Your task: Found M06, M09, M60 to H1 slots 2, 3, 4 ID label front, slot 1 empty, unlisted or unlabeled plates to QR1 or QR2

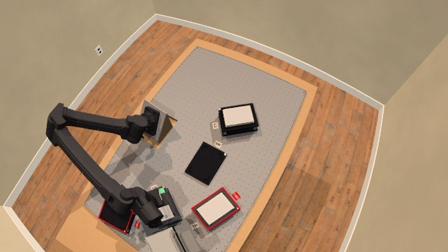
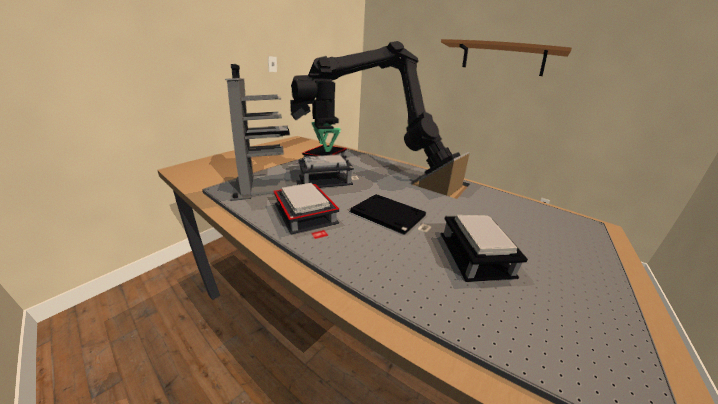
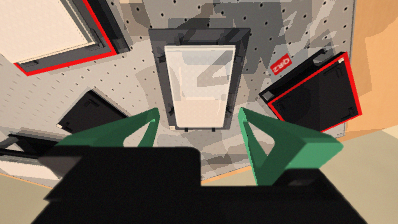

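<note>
My gripper (image 1: 161,190) (image 2: 326,144) (image 3: 198,111) has green fingers, is open and empty. It hangs straight above a white plate (image 1: 166,212) (image 2: 323,161) (image 3: 200,82) that lies flat on a dark grey raised nest (image 2: 326,176) (image 3: 156,37). The fingers straddle the plate's near end in the wrist view, still above it. The plate hotel H1 (image 2: 240,143) (image 1: 163,242) stands just left of this nest. One of its middle shelves (image 2: 268,132) carries something dark; I cannot read any labels. A second white plate (image 1: 238,115) (image 2: 486,233) lies on the black landing nest.
A red-rimmed quarantine nest (image 1: 196,209) (image 2: 281,200) (image 3: 102,37) holds a white plate (image 1: 216,208) (image 2: 304,196). The other red-rimmed nest (image 1: 114,220) (image 3: 315,95) is empty, close beside my arm. A flat black nest (image 1: 205,163) (image 2: 389,212) lies mid-deck.
</note>
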You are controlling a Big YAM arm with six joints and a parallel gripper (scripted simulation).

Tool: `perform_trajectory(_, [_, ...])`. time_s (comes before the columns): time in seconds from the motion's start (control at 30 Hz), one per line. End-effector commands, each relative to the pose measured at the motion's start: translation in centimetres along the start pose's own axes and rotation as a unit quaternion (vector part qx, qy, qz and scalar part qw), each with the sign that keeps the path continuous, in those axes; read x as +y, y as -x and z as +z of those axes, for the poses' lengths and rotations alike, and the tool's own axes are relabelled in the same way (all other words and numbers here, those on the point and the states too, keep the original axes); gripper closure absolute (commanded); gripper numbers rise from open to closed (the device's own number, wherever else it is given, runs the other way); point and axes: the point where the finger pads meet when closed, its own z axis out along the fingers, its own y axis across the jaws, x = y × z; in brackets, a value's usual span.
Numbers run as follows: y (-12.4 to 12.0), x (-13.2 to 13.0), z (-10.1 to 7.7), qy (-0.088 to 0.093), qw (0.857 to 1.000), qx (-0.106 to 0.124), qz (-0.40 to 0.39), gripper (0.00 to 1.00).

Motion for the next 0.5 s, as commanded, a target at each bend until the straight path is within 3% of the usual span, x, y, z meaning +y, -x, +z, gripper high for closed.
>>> perform_trajectory(0.0, [0.3, -0.2, 0.8, -0.001, 1.000, 0.003, -0.002, 0.00])
perform_trajectory(0.47, [0.3, -0.2, 2.4, -0.001, 1.000, 0.003, -0.002, 0.00])
